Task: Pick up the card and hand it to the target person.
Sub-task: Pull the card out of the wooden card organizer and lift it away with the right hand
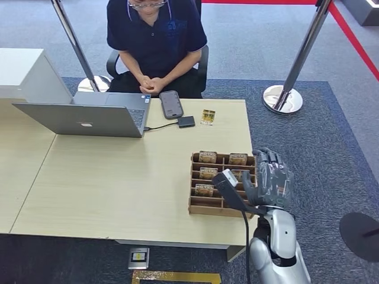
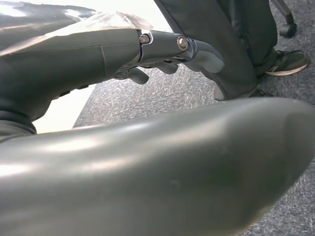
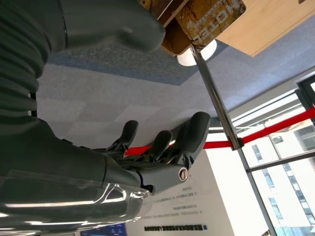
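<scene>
A pale wood table (image 1: 112,189) is seen, with a brown tray (image 1: 214,207) at four o'clock holding gold-and-brown patterned cards (image 1: 207,157). A silver laptop (image 1: 84,115) at ten o'clock and a navy-shirted person (image 1: 156,41) at twelve are shown.

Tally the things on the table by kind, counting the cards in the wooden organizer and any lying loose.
Cards showing in the organizer: 5 (right hand may hide more)
Loose card: 1
Laptop: 1
Phone: 1
Small dark box on a cable: 1
Organizer: 1
Total: 10
</scene>
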### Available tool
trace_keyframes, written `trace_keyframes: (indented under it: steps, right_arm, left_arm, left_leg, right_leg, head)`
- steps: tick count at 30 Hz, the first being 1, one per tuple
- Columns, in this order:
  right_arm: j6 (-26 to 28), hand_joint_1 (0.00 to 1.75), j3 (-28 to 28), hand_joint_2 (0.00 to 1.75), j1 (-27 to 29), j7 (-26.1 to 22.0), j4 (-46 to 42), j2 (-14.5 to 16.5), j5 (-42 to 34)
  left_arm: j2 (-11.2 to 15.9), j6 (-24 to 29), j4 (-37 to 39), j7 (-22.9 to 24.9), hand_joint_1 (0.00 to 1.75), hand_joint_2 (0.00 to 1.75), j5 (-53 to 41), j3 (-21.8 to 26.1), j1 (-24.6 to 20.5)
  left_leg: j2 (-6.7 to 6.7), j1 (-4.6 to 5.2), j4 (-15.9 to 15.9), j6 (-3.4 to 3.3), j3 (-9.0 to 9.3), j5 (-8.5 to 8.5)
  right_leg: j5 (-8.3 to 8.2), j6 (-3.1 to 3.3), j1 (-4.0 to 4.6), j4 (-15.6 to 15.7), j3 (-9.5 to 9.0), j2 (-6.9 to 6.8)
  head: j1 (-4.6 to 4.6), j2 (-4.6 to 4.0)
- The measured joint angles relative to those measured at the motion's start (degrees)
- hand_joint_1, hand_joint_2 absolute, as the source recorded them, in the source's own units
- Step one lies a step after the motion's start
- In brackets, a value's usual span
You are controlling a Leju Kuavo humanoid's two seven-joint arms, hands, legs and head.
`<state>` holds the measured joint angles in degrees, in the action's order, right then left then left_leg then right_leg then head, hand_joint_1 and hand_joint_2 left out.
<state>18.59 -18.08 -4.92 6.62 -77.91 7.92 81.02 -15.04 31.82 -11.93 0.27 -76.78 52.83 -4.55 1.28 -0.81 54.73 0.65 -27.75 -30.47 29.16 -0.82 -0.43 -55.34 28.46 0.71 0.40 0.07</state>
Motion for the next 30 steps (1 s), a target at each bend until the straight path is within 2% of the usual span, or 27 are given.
trace_keyframes:
  steps: [30]
  right_arm:
    - [-0.9,0.75,-0.1,1.75,-3.9,2.0,7.8,0.7,-0.8]
  left_arm:
    - [0.0,-0.1,0.1,0.5,0.0,0.0,-0.6,-0.1,0.0]
  left_leg:
    - [0.0,0.0,0.0,0.0,-0.01,0.0]
  right_leg:
    - [0.0,0.0,0.0,0.0,0.0,0.0]
  head:
    - [0.01,0.0]
